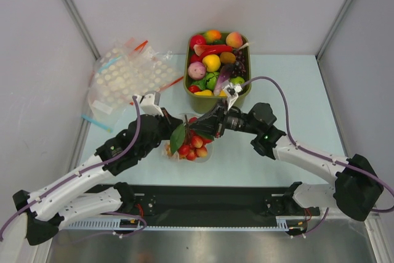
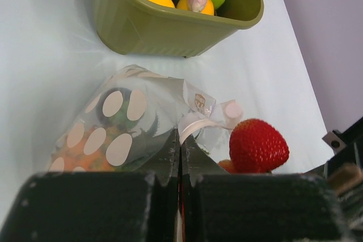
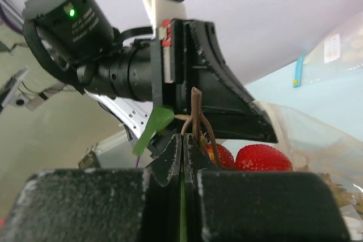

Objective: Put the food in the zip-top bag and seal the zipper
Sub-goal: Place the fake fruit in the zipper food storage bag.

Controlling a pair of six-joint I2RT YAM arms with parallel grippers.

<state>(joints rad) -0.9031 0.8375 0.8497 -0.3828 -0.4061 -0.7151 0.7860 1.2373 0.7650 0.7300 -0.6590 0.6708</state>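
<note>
1. One small printed mark (image 2: 199,102) on the zip-top bag (image 2: 142,128) is blurring too much for us to read.
2. We are seeing orange and green food (image 2: 85,157) inside that bag, lying mid-tabletop (image 1: 295,90).
3. The left end effector (image 2: 180,140), pressed together, is pinching the bag's pale zipper (image 2: 195,124).
4. The right end effector (image 3: 182,143) is pinching the red berries' (image 3: 264,158) brown stems (image 3: 195,111) beside the bag.
5. An olive bin (image 2: 159,26) is holding assorted toy produce.
</note>
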